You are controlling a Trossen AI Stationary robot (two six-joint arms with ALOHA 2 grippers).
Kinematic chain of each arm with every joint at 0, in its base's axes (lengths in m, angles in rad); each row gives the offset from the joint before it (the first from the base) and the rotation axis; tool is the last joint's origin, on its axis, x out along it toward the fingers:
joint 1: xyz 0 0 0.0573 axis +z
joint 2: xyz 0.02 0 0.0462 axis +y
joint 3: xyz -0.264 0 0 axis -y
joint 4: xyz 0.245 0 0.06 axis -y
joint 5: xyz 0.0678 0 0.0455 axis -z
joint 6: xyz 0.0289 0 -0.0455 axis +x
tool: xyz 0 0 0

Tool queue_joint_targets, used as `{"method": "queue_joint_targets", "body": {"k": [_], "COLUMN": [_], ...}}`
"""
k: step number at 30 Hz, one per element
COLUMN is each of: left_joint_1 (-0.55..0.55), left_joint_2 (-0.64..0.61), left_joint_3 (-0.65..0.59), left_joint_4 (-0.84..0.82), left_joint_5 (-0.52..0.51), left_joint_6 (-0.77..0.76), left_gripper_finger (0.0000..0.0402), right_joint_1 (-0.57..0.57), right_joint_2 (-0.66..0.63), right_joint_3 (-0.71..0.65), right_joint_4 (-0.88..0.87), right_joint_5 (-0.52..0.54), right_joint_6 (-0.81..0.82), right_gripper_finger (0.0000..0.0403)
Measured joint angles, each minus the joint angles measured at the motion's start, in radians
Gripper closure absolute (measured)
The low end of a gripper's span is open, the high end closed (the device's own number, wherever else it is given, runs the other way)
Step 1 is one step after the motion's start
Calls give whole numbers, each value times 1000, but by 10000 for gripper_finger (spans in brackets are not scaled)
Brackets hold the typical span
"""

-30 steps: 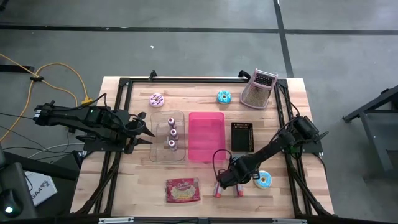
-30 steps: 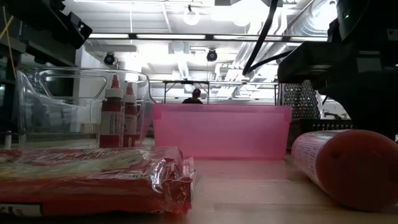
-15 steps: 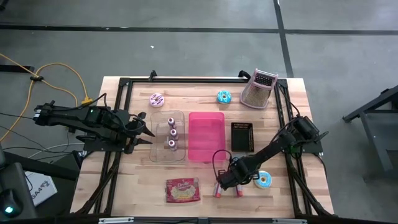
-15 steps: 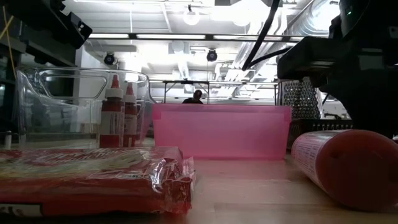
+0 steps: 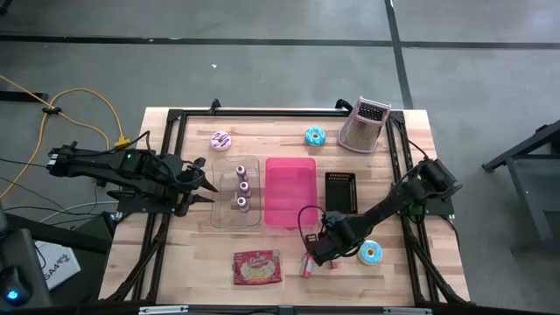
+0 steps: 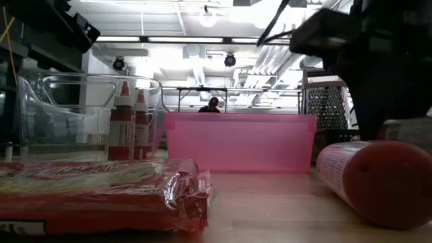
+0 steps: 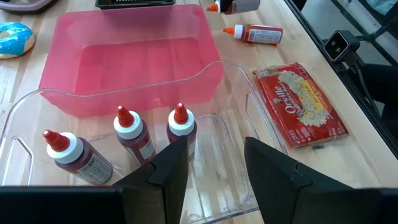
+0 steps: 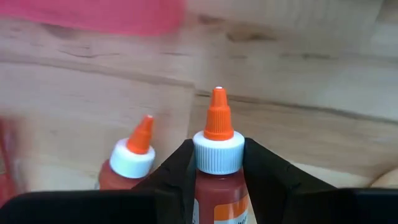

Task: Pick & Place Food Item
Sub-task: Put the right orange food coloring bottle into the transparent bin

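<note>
My right gripper [image 5: 322, 254] [image 8: 217, 165] is near the table's front edge, shut on a red sauce bottle [image 8: 217, 186] with a white cap and an orange nozzle. A second red bottle [image 5: 306, 266] [image 8: 127, 165] lies on its side on the table beside it, and it also shows in the low view [image 6: 378, 179]. My left gripper [image 5: 208, 184] [image 7: 214, 165] is open and empty at the left side of a clear bin [image 5: 229, 214] that holds three upright red bottles [image 7: 127, 134]. An empty pink bin [image 5: 290, 191] stands right of the clear bin. My right gripper pinches the bottle between its two fingers [image 8: 177, 171] at the neck, beside the white cap [image 8: 217, 152]. The bottle lies level across the fingers, with its orange nozzle [image 8: 217, 115] pointing toward the table's far edge. It seems lifted off the table.
A red popcorn packet [image 5: 257, 268] lies at the front. A blue-and-white donut [image 5: 371, 254] lies right of my right gripper. A black tray [image 5: 340, 192], a metal grater [image 5: 365, 124], a blue donut [image 5: 315, 136] and a pink donut [image 5: 221, 140] are farther back.
My right gripper has risen and gone a little toward the table's far edge, taking one red bottle up from the table. The other bottle has stayed where it lay.
</note>
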State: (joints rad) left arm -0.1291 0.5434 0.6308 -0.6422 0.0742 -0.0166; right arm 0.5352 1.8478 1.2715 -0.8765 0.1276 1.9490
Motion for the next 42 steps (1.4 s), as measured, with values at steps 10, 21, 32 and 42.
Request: {"method": "queue_joint_targets", "body": {"k": [10,21,32,42], "left_joint_1": [0,0,0,0], "left_joint_2": [0,0,0,0], "left_joint_3": [0,0,0,0], "left_joint_4": [0,0,0,0], "left_joint_5": [0,0,0,0], "left_joint_6": [0,1,0,0], "left_gripper_finger": [250,250,250,250], "right_joint_1": [48,90,63,-21], "right_joint_2": [-76,-127,-167,-166], "right_joint_3": [0,0,1,1], "right_joint_4": [1,95,521,960], "right_joint_5": [243,535,723,673], "right_joint_6": [-145,-397,-1017,-1562], "right_gripper_finger": [302,302,302,302]}}
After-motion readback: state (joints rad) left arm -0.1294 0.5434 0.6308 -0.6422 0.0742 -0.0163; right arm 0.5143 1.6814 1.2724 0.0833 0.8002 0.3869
